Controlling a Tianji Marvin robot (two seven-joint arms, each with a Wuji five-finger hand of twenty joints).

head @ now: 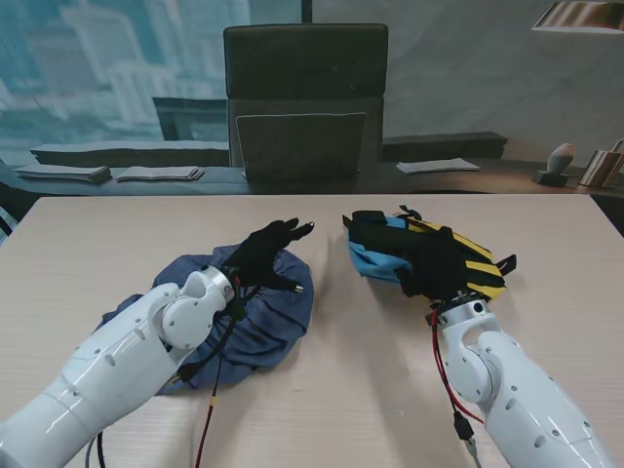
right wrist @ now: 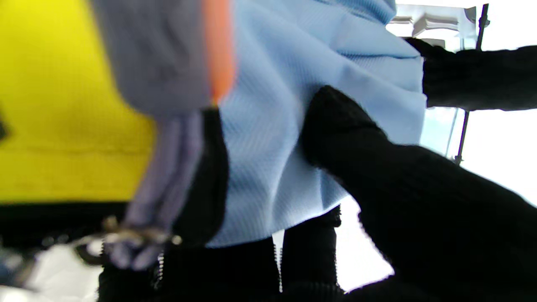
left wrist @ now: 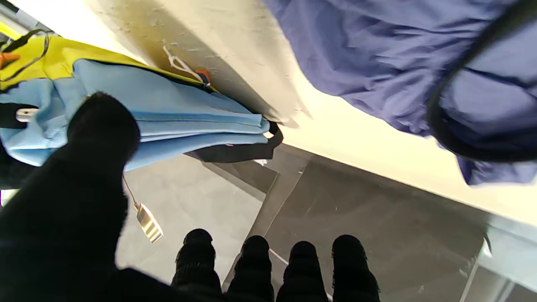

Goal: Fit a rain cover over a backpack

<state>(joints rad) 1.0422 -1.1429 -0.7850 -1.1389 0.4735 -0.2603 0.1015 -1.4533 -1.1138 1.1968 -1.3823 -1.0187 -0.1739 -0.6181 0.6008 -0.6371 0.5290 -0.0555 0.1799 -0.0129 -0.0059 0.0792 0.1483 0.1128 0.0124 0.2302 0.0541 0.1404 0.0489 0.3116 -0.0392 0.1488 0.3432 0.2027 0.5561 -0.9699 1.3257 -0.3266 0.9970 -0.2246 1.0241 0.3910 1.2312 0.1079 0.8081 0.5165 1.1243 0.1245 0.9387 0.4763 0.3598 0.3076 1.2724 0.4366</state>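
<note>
Stand view shows the task barely begun: the crumpled, dark blue fabric rain cover (head: 244, 317) lies in a heap on the left of the pale wooden desk (head: 370, 390), and the small backpack of light blue, yellow and black fabric (head: 409, 255) is held apart from it on the right, with a strip of bare desk between them. No part of the cover is yet over the backpack, so by my judgement the spreading, lifting and pulling-over all remain to be done.

The black-gloved left hand (head: 271, 255) hovers over the farther edge of the cover, fingers spread and extended, holding nothing; the left wrist view confirms this, with the four fingertips (left wrist: 302, 260) apart and only floor beyond them. The black-gloved right hand (head: 434, 261) holds the backpack up above the desk, and in the right wrist view a finger presses into the light blue panel (right wrist: 268, 126), with the fabric wrinkled around it, so this hand appears clamped on the backpack.

The cover looks limp and gathered, with a dark band along its rim. The backpack looks soft and partly flattened, held up in the air with a loose strap and a small metal tag (left wrist: 147, 221) dangling.
</note>
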